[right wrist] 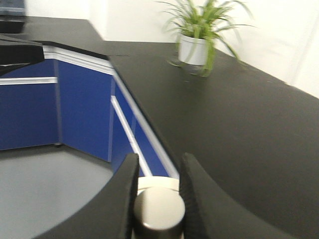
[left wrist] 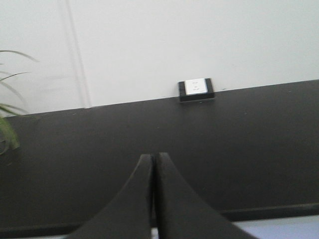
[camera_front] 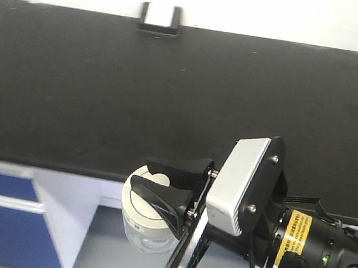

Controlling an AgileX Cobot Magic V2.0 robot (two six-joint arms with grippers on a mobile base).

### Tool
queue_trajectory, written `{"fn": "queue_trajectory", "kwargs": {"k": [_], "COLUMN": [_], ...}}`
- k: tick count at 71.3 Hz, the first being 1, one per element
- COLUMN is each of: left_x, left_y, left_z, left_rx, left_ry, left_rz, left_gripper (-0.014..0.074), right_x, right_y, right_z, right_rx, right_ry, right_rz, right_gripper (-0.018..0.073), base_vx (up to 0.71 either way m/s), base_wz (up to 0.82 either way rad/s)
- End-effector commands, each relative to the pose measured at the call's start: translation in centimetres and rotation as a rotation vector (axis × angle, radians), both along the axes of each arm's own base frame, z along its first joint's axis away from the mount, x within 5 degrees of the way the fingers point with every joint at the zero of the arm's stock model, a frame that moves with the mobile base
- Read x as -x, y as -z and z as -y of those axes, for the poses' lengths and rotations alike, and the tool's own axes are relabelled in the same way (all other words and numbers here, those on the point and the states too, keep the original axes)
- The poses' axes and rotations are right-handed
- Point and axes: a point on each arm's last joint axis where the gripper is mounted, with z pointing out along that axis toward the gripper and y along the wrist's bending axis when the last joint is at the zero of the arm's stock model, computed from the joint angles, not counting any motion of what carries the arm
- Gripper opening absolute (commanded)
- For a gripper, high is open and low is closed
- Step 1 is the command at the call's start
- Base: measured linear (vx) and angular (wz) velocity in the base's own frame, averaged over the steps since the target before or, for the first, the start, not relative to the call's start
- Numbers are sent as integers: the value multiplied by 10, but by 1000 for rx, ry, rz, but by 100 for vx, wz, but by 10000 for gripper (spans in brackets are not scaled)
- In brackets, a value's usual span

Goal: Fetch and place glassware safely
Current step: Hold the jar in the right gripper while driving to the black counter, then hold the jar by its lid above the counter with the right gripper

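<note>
The glassware is a squat clear glass jar with a cream-white lid. My right gripper is shut on the lid's raised knob and holds the jar in the air, just in front of the black counter's front edge, over the grey floor. In the right wrist view the knob sits pinched between the two black fingers, with the lid rim behind it. My left gripper is shut and empty, pointing over the counter toward the wall.
The black counter spans the view. A small black-and-white box stands at its back edge against the white wall, also in the left wrist view. A potted plant stands on the counter. Blue cabinets are below.
</note>
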Motion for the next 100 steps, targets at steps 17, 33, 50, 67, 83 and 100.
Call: {"fn": "queue_trajectory", "kwargs": {"k": [17,33,50,67,83,100], "left_x": [2,2,2,2,2,2], "left_y": [-14,-14,-14,-14,-14,-14], "left_z": [0,0,0,0,0,0], "left_rx": [14,14,14,14,14,14], "left_ry": [7,7,7,7,7,7], "left_rz": [83,83,83,83,83,83], "left_gripper": [-7,-7,-7,-7,-7,-7], "right_x": [4,4,4,4,4,4], "right_y": [-23,-23,-23,-23,-23,-23], "right_z": [-1,-1,-1,-1,-1,-1], "right_rx": [-115,-115,-115,-115,-116,-116], "right_ry": [-39,-39,-39,-39,-40,-40], "right_rz": [60,60,60,60,61,61], "right_gripper": [0,0,0,0,0,0], "base_vx": [20,17,14,12,10,8], "base_wz": [-33,-17,-3,-2,0,4]}}
